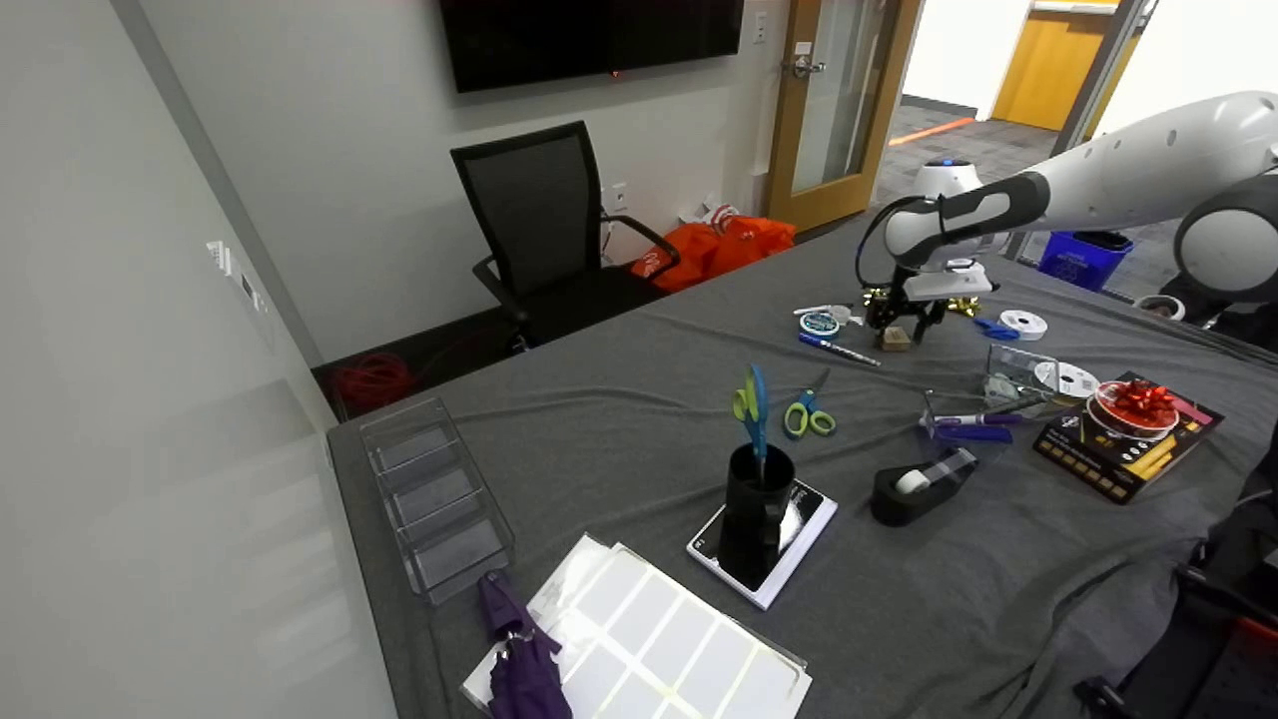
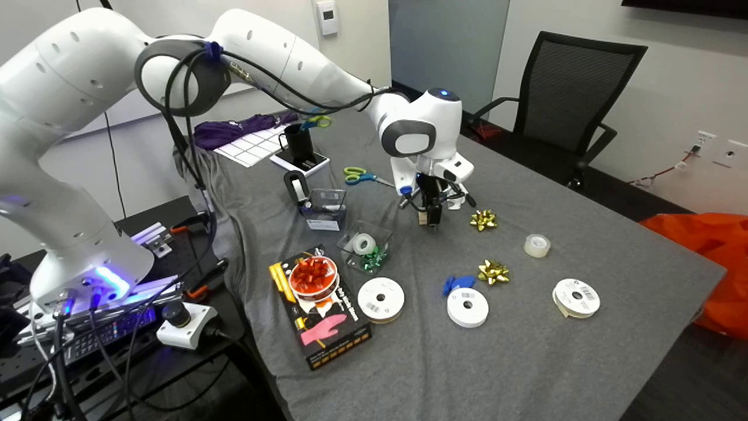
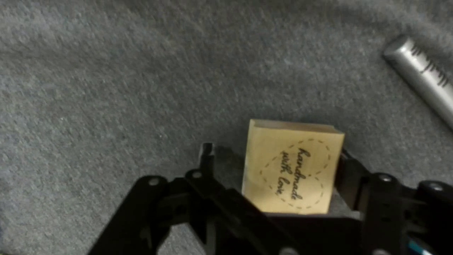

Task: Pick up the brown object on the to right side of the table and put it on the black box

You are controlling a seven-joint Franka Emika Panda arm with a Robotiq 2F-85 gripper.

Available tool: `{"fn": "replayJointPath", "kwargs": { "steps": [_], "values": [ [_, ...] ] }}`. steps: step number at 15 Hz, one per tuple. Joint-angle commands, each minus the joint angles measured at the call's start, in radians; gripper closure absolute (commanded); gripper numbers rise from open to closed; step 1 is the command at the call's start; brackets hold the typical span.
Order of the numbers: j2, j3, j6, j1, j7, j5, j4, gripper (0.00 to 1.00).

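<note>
The brown object is a small square tan block [image 3: 292, 170] with "handmade with love" written on top. It lies on the grey cloth and also shows in both exterior views [image 1: 896, 340] [image 2: 422, 218]. My gripper [image 3: 275, 152] is open and low around the block. The right finger in the wrist view is against or very near the block's side, while a gap shows at the left finger. The gripper also shows in an exterior view [image 1: 905, 318]. The black box [image 2: 345, 352] lies flat, with a red bow and round red-topped item on it; it also shows in an exterior view [image 1: 1083, 464].
A marker [image 3: 424, 71] lies close to the block. Clear bins [image 2: 365, 242] [image 2: 325, 213], a tape dispenser [image 1: 921, 489] and scissors [image 1: 807, 411] stand or lie between or near block and box. White ribbon spools [image 2: 381, 297] [image 2: 467, 307] and gold bows [image 2: 483, 220] lie around.
</note>
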Motion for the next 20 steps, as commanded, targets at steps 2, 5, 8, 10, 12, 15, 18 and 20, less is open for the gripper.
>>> {"fn": "replayJointPath", "kwargs": {
  "steps": [2, 5, 8, 10, 12, 15, 18, 20],
  "values": [
    [-0.096, 0.010, 0.055, 0.007, -0.034, 0.007, -0.165, 0.55],
    [-0.128, 0.016, 0.066, 0.006, -0.041, 0.012, -0.199, 0.69],
    [-0.201, 0.033, 0.071, 0.000, -0.061, 0.034, -0.269, 0.69],
    [-0.273, 0.047, 0.086, -0.005, -0.082, 0.058, -0.332, 0.69],
    [-0.351, 0.071, 0.072, -0.024, -0.106, 0.060, -0.390, 0.69],
    [-0.479, 0.085, 0.060, -0.052, -0.196, 0.066, -0.504, 0.69],
    [-0.587, 0.083, 0.036, -0.080, -0.302, 0.065, -0.611, 0.69],
    [-0.656, 0.071, 0.001, -0.100, -0.382, 0.053, -0.682, 0.69]
  ]
}}
